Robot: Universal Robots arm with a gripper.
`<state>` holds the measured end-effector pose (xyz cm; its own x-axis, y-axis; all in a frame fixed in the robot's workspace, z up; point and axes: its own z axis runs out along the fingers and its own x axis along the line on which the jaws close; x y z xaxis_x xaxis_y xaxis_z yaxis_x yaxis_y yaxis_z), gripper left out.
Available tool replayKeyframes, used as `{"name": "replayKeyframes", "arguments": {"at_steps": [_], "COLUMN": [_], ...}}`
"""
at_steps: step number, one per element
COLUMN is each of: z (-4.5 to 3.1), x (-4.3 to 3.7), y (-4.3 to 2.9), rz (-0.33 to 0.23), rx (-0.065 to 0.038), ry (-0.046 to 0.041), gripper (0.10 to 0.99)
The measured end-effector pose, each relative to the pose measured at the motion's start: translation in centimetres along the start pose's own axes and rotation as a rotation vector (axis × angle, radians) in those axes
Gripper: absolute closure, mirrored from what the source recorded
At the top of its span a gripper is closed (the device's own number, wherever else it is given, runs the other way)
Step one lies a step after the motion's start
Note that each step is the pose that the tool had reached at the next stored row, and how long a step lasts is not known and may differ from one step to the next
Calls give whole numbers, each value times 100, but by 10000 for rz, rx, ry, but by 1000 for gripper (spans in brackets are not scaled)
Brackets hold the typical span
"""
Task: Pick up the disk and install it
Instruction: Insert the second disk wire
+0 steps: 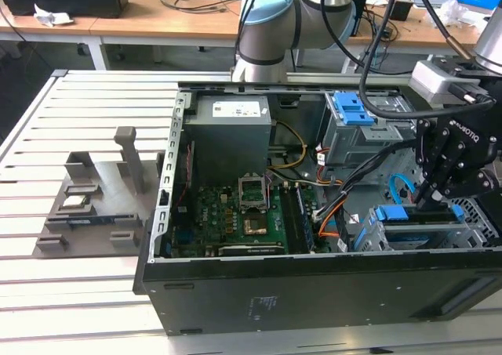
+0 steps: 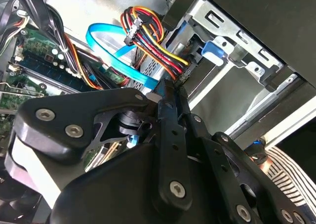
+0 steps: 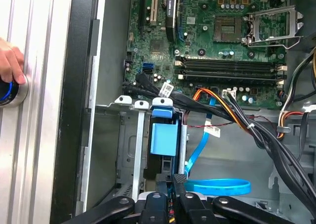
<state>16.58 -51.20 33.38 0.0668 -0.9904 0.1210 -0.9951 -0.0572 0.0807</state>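
The disk, seen by its blue carrier frame (image 3: 163, 137), stands on edge in a slot of the metal drive cage (image 3: 129, 135) at the case's front corner; its metal body is mostly hidden. In the exterior view the carrier (image 1: 396, 214) lies at the exterior view's right, in the lower cage. My gripper (image 3: 176, 178) hangs right at the carrier's outer end, fingers closed on its edge. In the second wrist view the gripper (image 2: 170, 90) shows nearly shut, its tips against a blue edge beside the cable bundle (image 2: 148, 36).
The open computer case (image 1: 235, 292) holds a motherboard (image 1: 235, 218), a grey power-supply box (image 1: 231, 135) and an upper cage with a bare blue latch plate (image 1: 353, 108). Flat blue cables (image 3: 217, 187) and black wires cross near the cage. A person's hand (image 3: 10, 66) rests on a button.
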Motion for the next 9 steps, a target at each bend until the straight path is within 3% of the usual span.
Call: {"name": "replayKeyframes", "arguments": {"at_steps": [4,6,7,9], "z": [15,3,-6,-173], "x": [-3,-1,1,-1], "y": [-2,-1,0,13], "rz": [-4,-1,0,7], "rx": [1,0,-1,-5], "ry": [-33,0,2,75], "gripper": [914,788,788,788]}}
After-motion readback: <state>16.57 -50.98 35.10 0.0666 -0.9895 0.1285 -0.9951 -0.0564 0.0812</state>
